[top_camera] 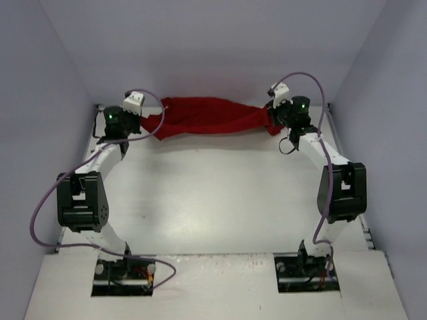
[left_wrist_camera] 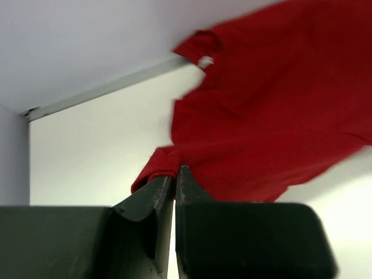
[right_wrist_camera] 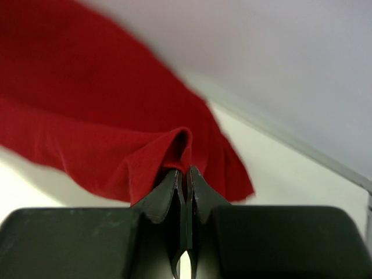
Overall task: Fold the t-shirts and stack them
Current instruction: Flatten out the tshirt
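Observation:
A dark red t-shirt [top_camera: 203, 117] hangs stretched between my two grippers at the far end of the table, sagging and wrinkled in the middle. My left gripper [top_camera: 141, 121] is shut on the shirt's left edge; in the left wrist view the cloth [left_wrist_camera: 261, 116] is pinched at the fingertips of the left gripper [left_wrist_camera: 175, 170] and spreads up and to the right. My right gripper [top_camera: 272, 119] is shut on the shirt's right end; in the right wrist view a fold of the t-shirt [right_wrist_camera: 87, 116] bunches over the tips of the right gripper [right_wrist_camera: 186, 170].
The white table [top_camera: 213, 193] lies below the shirt, enclosed by pale walls at the back [top_camera: 213, 53] and both sides. Purple cables [top_camera: 40, 213] loop beside each arm. The arm bases [top_camera: 123, 270] stand at the near edge.

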### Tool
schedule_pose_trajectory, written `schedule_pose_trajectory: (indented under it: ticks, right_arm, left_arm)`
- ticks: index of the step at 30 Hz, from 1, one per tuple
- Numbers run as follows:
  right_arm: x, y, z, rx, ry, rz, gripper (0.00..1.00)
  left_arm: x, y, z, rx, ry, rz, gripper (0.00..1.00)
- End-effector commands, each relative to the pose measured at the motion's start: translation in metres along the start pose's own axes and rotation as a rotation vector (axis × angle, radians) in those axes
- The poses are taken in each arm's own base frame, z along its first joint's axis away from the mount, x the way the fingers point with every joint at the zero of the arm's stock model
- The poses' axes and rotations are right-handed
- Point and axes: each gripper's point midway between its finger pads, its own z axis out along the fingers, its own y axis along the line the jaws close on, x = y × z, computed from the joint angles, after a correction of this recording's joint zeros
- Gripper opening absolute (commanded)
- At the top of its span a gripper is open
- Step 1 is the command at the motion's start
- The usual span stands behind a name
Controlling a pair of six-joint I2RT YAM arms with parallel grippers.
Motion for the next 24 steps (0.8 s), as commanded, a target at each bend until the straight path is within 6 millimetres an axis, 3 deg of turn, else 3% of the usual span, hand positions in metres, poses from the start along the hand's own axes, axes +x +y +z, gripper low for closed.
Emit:
schedule_pose_trajectory:
  ticks: [1,4,10,17,24]
  right_arm:
    - [-0.002,0.021,-0.058,-0.125,0.022,-0.282,0.0]
    - [0.03,0.038,-0.078,-0.203,0.109,-0.349,0.0]
    - [0.073,0.052,-0.096,-0.289,0.256,-0.372,0.0]
    - [0.109,0.056,-0.099,-0.348,0.391,-0.386,0.0]
    - [0.149,0.055,-0.111,-0.352,0.516,-0.409,0.0]
  left_arm:
    - [-0.024,-0.036,-0.046,0.239,-0.055,0.176,0.0]
    - [0.031,-0.073,-0.071,0.448,0.144,0.192,0.0]
    - [0.104,-0.106,-0.103,0.66,0.408,0.206,0.0]
    - [0.144,-0.108,-0.107,0.702,0.58,0.17,0.0]
    - [0.16,-0.119,-0.118,0.736,0.62,0.236,0.0]
